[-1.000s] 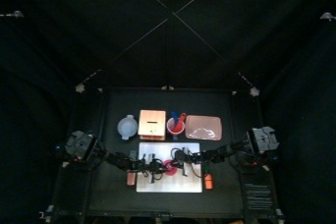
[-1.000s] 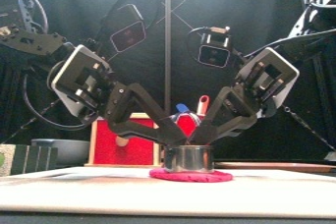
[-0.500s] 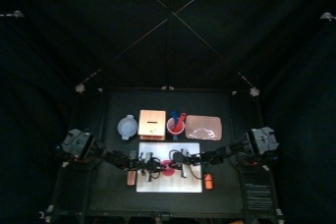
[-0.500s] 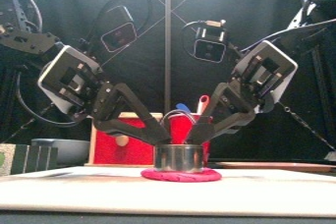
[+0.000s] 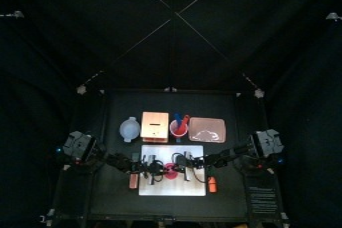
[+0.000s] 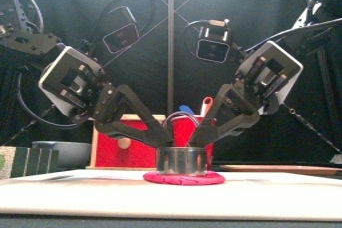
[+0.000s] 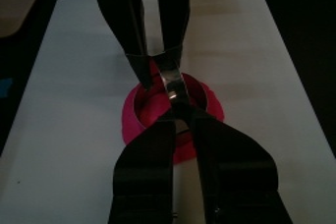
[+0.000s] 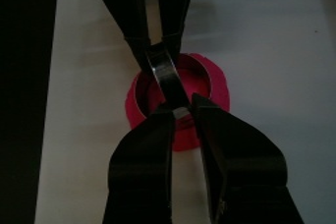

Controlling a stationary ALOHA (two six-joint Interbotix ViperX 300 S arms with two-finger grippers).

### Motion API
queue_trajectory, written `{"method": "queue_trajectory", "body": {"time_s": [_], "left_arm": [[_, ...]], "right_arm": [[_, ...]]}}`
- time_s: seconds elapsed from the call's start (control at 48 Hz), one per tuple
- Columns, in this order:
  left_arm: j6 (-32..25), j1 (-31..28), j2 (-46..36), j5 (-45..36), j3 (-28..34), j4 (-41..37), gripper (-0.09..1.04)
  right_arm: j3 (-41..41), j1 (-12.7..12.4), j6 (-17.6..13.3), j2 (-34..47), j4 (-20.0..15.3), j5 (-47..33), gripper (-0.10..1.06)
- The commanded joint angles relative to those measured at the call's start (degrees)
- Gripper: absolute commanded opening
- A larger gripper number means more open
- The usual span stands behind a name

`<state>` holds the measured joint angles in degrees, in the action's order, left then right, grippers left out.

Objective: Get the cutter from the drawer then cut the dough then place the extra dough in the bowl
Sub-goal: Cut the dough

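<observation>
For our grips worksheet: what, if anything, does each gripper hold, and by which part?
Both hold the metal cutter by its rim: the left gripper on one side, the right gripper opposite.

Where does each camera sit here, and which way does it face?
Top: high overhead, looking down at the table; both arms reach in over the white board.
Front: at the table's front edge, looking level at the cutter on the dough; both arms slope down.
Left wrist: on the left arm, looking along the left gripper to the cutter.
Right wrist: likewise along the right gripper.
Both wrist views share cutter and dough.
</observation>
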<state>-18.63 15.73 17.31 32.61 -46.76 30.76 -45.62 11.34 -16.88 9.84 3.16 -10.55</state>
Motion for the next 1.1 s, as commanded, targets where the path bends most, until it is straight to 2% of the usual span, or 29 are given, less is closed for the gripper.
{"method": "queue_trajectory", "body": {"time_s": [0.021,0.5,0.812,1.104], "left_arm": [[-0.5,-4.2,2.3,-1.8,-2.2,1.1,0.46],[-0.4,-3.8,4.0,-4.8,-1.8,1.1,0.46],[-0.4,-3.7,4.4,-6.7,-1.7,1.1,0.46],[-0.6,-3.7,2.5,-6.2,-1.3,0.9,0.46]], "right_arm": [[-0.6,3.4,-0.6,3.3,-0.3,2.1,0.44],[0.0,3.2,-0.6,4.5,-0.2,2.2,0.44],[0.8,3.3,-0.5,5.9,-0.1,5.4,0.44],[1.1,3.1,-0.5,3.5,0.1,5.7,0.44]]}}
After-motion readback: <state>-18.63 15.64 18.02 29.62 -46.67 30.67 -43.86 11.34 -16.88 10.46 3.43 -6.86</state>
